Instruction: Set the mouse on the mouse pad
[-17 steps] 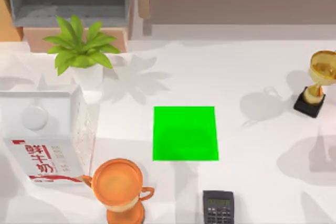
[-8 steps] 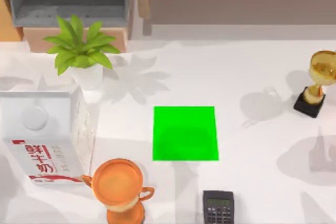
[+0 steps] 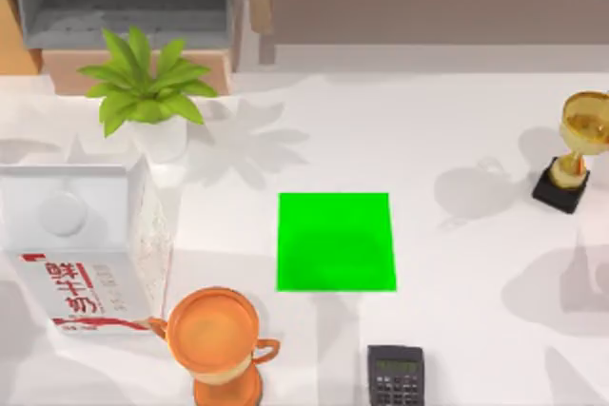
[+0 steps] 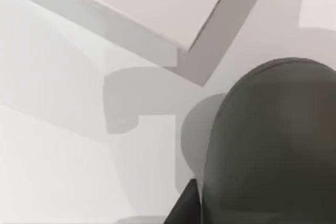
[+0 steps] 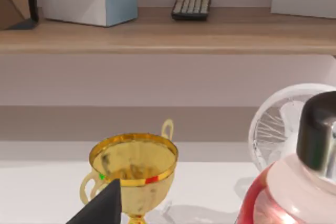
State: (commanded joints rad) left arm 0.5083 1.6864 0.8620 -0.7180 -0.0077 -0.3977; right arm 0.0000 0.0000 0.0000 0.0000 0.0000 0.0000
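The bright green mouse pad (image 3: 336, 241) lies flat at the middle of the table with nothing on it. In the left wrist view a dark grey rounded body (image 4: 273, 145), which looks like the mouse, sits close to the camera on the white table. A dark edge of my left gripper (image 4: 185, 207) shows just beside it. A dark tip of my right gripper (image 5: 103, 205) pokes into the right wrist view in front of a gold trophy (image 5: 134, 169).
A milk carton (image 3: 81, 249) and a potted plant (image 3: 147, 92) stand at the left. An orange cup (image 3: 217, 339) and a small dark calculator (image 3: 396, 376) sit near the front edge. The gold trophy (image 3: 574, 149) stands far right. A red bottle (image 5: 294, 182) and a white fan (image 5: 278, 124) are near the right gripper.
Nothing on the table has moved. Only the arm shadows at the top view's left and right edges have shifted slightly.
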